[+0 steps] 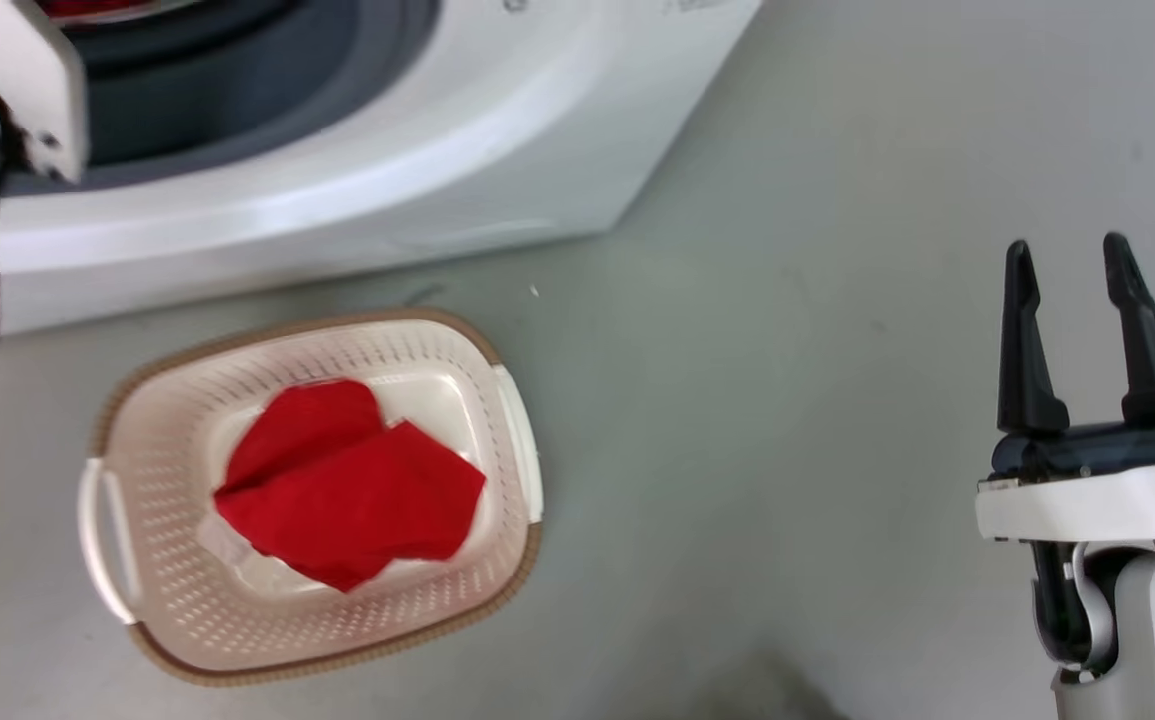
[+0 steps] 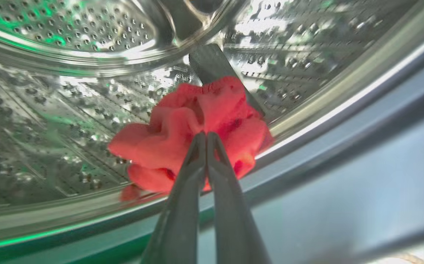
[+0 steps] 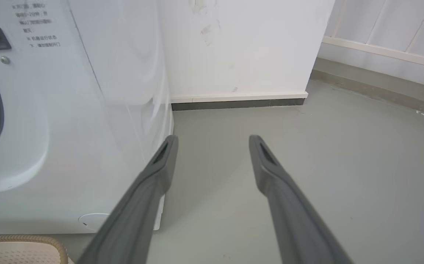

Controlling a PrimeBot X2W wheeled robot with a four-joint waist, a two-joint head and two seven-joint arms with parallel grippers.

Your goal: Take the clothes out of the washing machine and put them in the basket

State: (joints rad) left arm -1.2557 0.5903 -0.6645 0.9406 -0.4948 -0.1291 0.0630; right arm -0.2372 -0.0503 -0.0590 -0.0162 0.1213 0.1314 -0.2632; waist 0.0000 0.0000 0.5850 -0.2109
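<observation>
Left tool (image 2: 206, 135) tight on crumpled red garment (image 2: 167, 126)

Basket (image 1: 159, 420), before washing machine (image 1: 497, 130), holds garment (image 1: 357, 490); 2nd garment (image 2: 193, 124) in drum (image 2: 50, 121).

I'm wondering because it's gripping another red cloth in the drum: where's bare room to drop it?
In the basket, a red cloth crowds the middle. Bare bottom shows beside the wall nearest the washing machine and by the near wall. The grey floor between basket and right gripper is open.
</observation>
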